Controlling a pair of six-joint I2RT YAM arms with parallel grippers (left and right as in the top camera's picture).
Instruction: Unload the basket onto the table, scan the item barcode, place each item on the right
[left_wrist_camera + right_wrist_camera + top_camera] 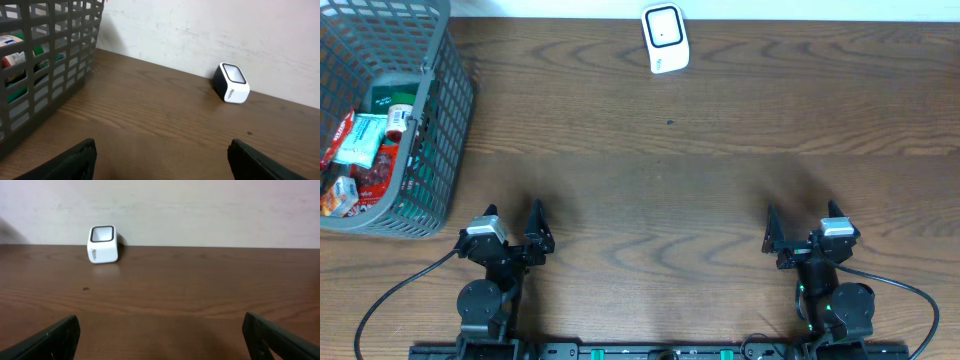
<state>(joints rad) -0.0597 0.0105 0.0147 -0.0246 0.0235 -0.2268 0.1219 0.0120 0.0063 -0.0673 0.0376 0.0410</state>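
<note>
Gaping empty, the left pincer [513, 212] and right pincer [803, 212] faced the scanner [665, 38] well ahead, between them. Ahead-left of the left pincer, the basket [450, 120] mesh half hid the packets [360, 140].

We are finding no text that we can actually read. We are seeing a short dark marking on the side of the white barcode scanner [231, 83], but it is staying too small to make out in both wrist views, and from overhead it is showing only as a tiny faint mark. Far to the left of the scanner, inside the grey wire basket [445, 120], the packets [365, 140] in white, green and red are showing printed patches that look like lettering. The print is blurring together, so we are not making out any word, brand, number or barcode on them.
</note>
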